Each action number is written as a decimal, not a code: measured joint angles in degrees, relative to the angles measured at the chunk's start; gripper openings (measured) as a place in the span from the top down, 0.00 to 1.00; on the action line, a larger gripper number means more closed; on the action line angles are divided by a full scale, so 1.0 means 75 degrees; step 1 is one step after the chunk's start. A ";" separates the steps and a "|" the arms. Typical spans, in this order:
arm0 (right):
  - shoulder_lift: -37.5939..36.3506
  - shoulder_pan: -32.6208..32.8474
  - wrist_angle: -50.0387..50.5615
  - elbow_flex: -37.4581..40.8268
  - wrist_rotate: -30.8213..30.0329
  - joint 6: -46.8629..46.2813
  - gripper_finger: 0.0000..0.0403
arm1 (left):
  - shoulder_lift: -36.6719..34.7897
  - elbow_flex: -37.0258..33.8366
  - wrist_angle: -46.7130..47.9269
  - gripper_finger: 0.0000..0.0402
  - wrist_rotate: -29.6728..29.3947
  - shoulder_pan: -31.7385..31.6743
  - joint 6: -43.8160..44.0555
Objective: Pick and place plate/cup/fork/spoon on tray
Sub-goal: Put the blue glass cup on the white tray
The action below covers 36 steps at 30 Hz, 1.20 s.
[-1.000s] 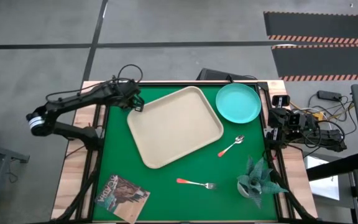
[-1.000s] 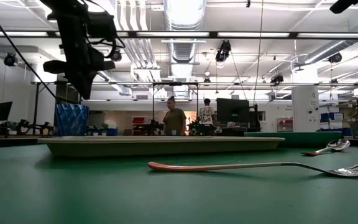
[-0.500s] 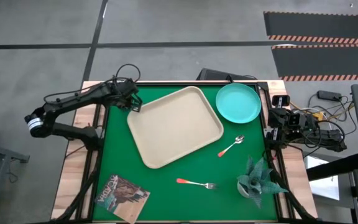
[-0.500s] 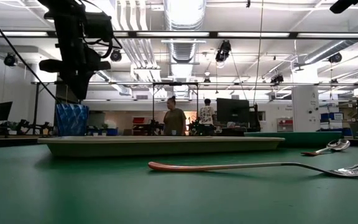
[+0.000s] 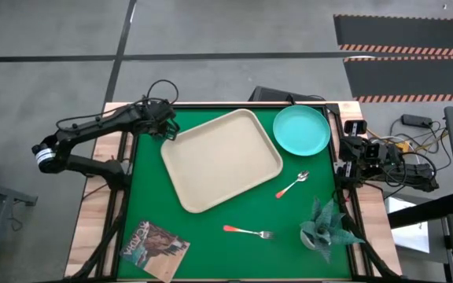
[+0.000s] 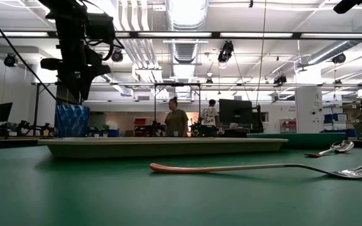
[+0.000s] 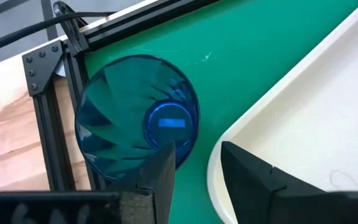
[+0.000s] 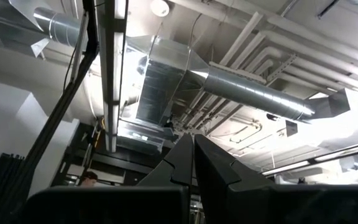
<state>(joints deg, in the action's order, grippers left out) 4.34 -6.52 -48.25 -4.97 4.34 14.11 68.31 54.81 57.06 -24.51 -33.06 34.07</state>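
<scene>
The blue cup (image 7: 135,118) stands upright on the green mat at the far left, just off the tray's (image 5: 220,161) far left corner. My left gripper (image 7: 197,168) hangs open just over it, pointing down. One finger is above the cup's mouth and the other above the tray's rim (image 7: 213,168). In the low view the gripper (image 6: 73,100) ends right at the cup's (image 6: 72,119) top. The turquoise plate (image 5: 301,130), spoon (image 5: 292,185) and fork (image 5: 248,231) lie on the mat. My right gripper (image 5: 352,153) rests shut at the right edge, pointing up.
A metal frame rail (image 7: 48,124) runs close beside the cup at the mat's left edge. A small potted plant (image 5: 325,224) stands near right and a booklet (image 5: 154,245) lies near left. People (image 6: 176,119) stand in the room beyond the table.
My left gripper has shifted a little toward the table's left edge and come down over the cup. The cup, tray, plate, spoon and fork have stayed in place.
</scene>
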 joint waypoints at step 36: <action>0.0000 -0.0003 0.0000 0.0000 0.0000 -0.0017 0.98 | 0.0000 -0.0236 -0.0239 0.71 -0.0321 0.0000 -0.0467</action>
<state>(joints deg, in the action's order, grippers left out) 4.34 -6.55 -48.25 -4.97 4.34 13.98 68.31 53.04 55.27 -26.92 -33.06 30.57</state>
